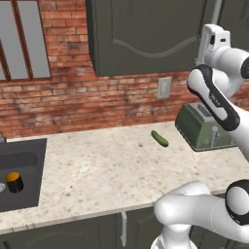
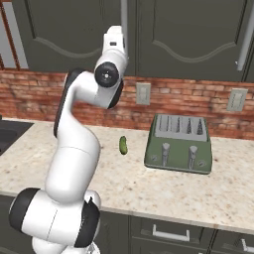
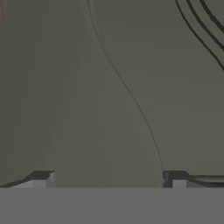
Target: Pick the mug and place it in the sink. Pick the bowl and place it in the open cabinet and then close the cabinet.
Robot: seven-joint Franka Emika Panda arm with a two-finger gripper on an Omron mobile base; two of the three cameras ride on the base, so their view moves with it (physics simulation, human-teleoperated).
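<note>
The tool [image 3: 109, 179] is standing released, its 2 dark fingertips [image 3: 41, 177] rising far apart at the bottom of the hand view and grasping nothing. It is facing the dark grey-green cabinet [image 3: 131, 87] door at close range, with curved panel moulding running across the upper right of that frame. In the left base view the white arm is reaching up at the right edge toward the cabinet [image 1: 146, 39], whose door is sitting shut along the top. The mug [image 1: 14, 182] is standing upright inside the black sink [image 1: 24, 160] at the lower left, orange-yellow inside showing. On the speckled counter [image 1: 107, 170] a small green pickle [image 1: 159, 138] is lying near the centre, well apart from the green toaster [image 2: 179, 144], which is sitting right of centre in the right base view. I cannot tell where the bowl is.
</note>
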